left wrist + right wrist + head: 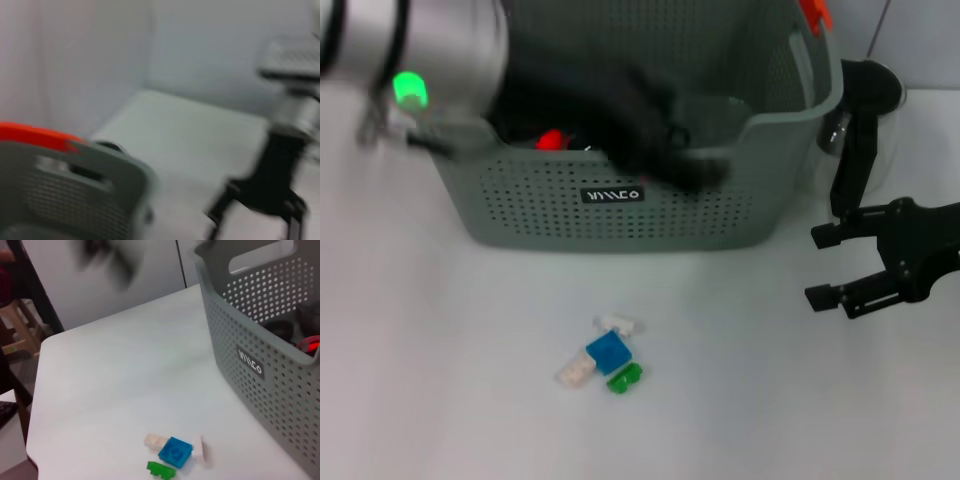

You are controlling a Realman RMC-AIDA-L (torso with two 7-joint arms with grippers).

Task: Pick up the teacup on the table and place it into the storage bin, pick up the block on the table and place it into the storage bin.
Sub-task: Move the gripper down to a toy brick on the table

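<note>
— Scanning tabletop [440,380]: storage bin [620,215] at 12 o'clock, left pincer [695,168] blurred over its rim, grip open.
— Right pincer [825,265]?
— At 3 o'clock, fingers spread, empty. Block [608,352], blue, amid small pieces at 6 o'clock, near the bin. Teacup not discernible.

Even, bright, diffuse light falls on the white tabletop [440,380], leaving only faint shadows. Motion blur smears the left gripper [670,150] over the storage bin [620,215]. The left wrist view is soft throughout; the right wrist view is sharper, blurred only toward 11 o'clock.
</note>
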